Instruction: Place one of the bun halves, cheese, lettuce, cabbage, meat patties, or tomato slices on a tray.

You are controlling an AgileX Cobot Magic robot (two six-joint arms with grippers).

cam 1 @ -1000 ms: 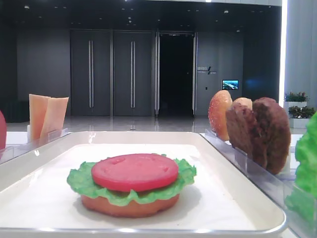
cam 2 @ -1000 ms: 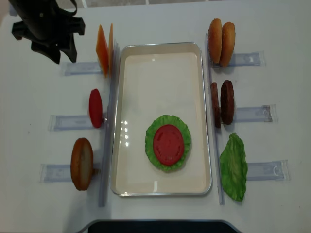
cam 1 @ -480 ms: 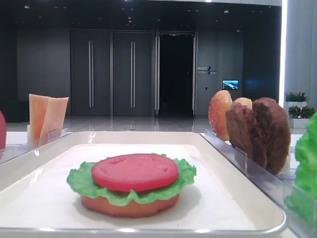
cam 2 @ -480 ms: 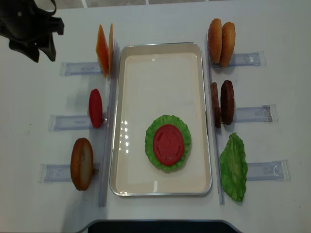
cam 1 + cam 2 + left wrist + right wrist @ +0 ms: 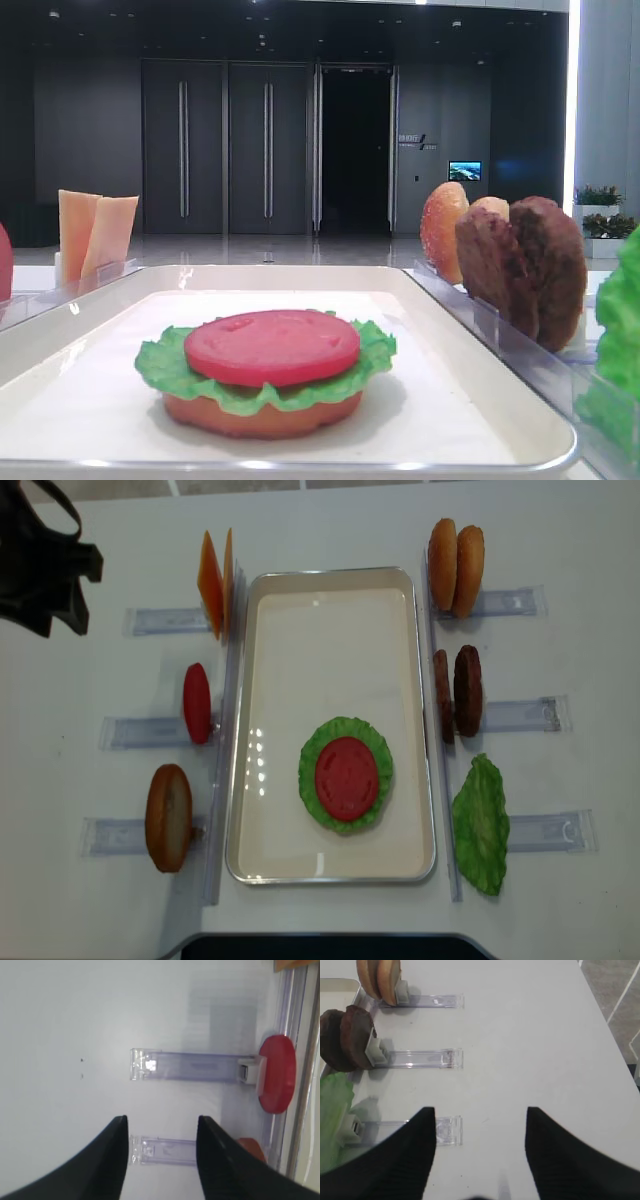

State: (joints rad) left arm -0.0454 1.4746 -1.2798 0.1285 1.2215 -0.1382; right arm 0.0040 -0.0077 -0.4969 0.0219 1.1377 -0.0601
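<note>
On the white tray (image 5: 330,580) lies a stack: a bun half (image 5: 260,415), a lettuce leaf (image 5: 375,742) and on top a tomato slice (image 5: 346,778). My left gripper (image 5: 60,625) hovers open and empty at the far left back of the table, away from the cheese (image 5: 215,580). Its wrist view shows the gripper (image 5: 161,1120) over a clear rack, with another tomato slice (image 5: 277,1074) to the right. The right gripper (image 5: 479,1110) stands open and empty over bare table, right of the meat patties (image 5: 347,1037). Lettuce is in view.
Clear holder racks line both sides of the tray. On the left stand the cheese, a tomato slice (image 5: 197,702) and a bun half (image 5: 168,817). The right side has two bun halves (image 5: 455,565), meat patties (image 5: 458,692) and a lettuce leaf (image 5: 482,825).
My left gripper has drawn off to the left, away from the cheese rack toward the table's left edge. The stack on the tray has not moved.
</note>
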